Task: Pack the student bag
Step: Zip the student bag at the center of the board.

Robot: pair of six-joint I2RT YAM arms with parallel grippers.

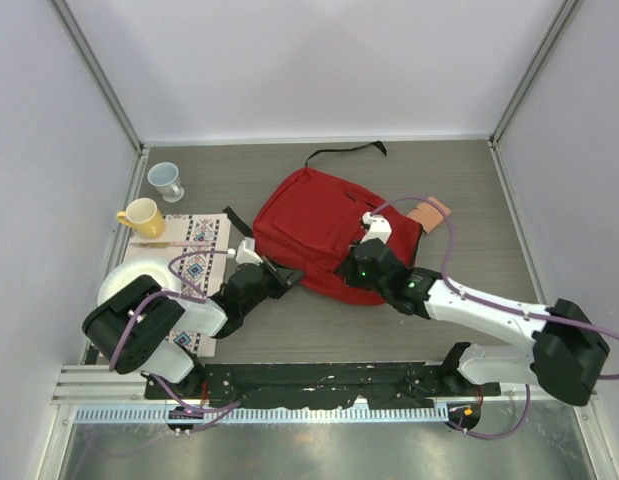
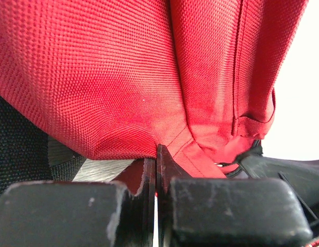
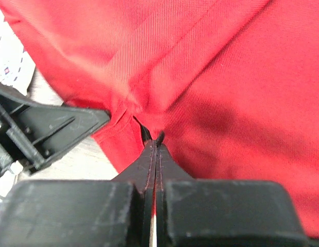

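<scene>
Soft, floppy bag (image 1: pixel 314 220): left gripper (image 2: pixel 156 167) clenches its near-edge fabric and right gripper its black zipper pull; seams likely hold best.

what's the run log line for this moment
left gripper: shut on large soft red fabric backpack | right gripper: shut on backpack | backpack: lying on grey table

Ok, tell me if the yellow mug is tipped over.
No, the yellow mug stands upright, its open mouth facing up, beside the white mug.
</scene>
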